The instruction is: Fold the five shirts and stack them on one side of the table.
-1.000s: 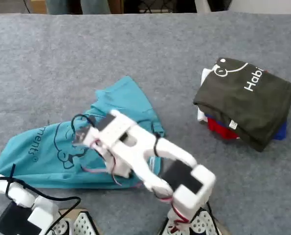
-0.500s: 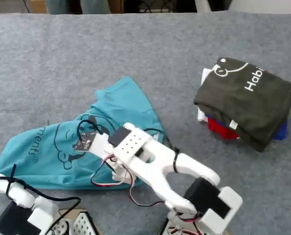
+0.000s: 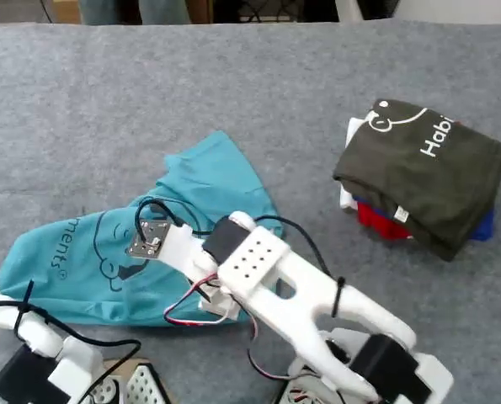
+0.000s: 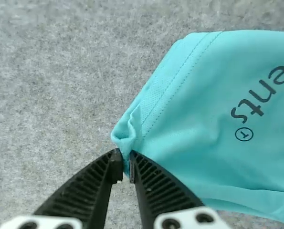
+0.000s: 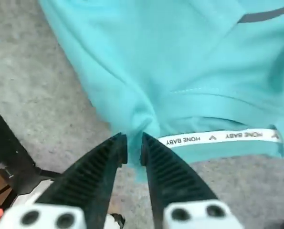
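Observation:
A teal shirt [image 3: 82, 261] lies crumpled on the grey table, left of centre. My left gripper [image 4: 125, 164] is shut on the shirt's left corner [image 4: 127, 136], the fabric bunched at its tips. My right gripper [image 5: 133, 143] is shut on a fold of the teal shirt [image 5: 180, 57] at its near edge, beside the white neck tape [image 5: 218, 137]. The right arm [image 3: 258, 261] stretches from the bottom centre over the shirt and hides part of it. A stack of folded shirts [image 3: 423, 172] with a dark olive one on top sits at the right.
The left arm [image 3: 31, 337] lies low at the bottom left corner, by the table's near edge. Bare grey cloth [image 3: 233, 84] covers the far strip of the table and the gap between the teal shirt and the stack.
The right arm has stretched out and risen a little over the teal shirt, its elbow swinging to the right. The shirt and the left arm have barely shifted.

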Controlling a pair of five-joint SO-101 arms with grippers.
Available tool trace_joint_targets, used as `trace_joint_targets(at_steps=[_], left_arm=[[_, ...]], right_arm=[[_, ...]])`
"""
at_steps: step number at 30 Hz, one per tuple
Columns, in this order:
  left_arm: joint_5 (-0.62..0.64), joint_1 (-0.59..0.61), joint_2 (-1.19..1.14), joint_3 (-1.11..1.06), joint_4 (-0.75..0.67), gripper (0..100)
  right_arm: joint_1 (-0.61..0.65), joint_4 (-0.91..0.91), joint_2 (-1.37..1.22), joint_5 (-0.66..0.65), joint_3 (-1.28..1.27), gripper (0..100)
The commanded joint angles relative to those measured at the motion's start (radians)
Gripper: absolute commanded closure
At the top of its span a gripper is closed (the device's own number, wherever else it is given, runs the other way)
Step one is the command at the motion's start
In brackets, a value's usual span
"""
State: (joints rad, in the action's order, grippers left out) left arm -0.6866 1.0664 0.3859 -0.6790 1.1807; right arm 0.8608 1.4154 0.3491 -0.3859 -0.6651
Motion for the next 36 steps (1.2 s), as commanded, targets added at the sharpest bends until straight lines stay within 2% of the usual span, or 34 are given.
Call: trace_joint_targets(at_steps=[1,6,11,19,24,36], left_arm=[[-0.005,-0.010,0.031,0.015,-0.006,97],[-0.006,-0.008,0.031,0.015,-0.008,97],[-0.006,-0.004,0.031,0.004,-0.048,97],[-0.005,-0.008,0.031,-0.001,-0.048,97],[-0.005,-0.010,0.031,0.008,-0.048,97],[-0.005,-0.008,0.032,0.008,-0.048,97]], right_arm=[[0.005,0.006,0.087,0.008,0.002,88.0],[0.009,0.011,0.177,0.008,0.007,83.6],[-0.044,-0.092,0.217,0.015,0.025,83.3],[-0.072,-0.147,-0.054,0.100,0.243,83.2],[-0.072,-0.114,-0.226,0.094,0.340,83.5],[-0.077,-0.014,-0.257,0.098,0.352,83.6]])
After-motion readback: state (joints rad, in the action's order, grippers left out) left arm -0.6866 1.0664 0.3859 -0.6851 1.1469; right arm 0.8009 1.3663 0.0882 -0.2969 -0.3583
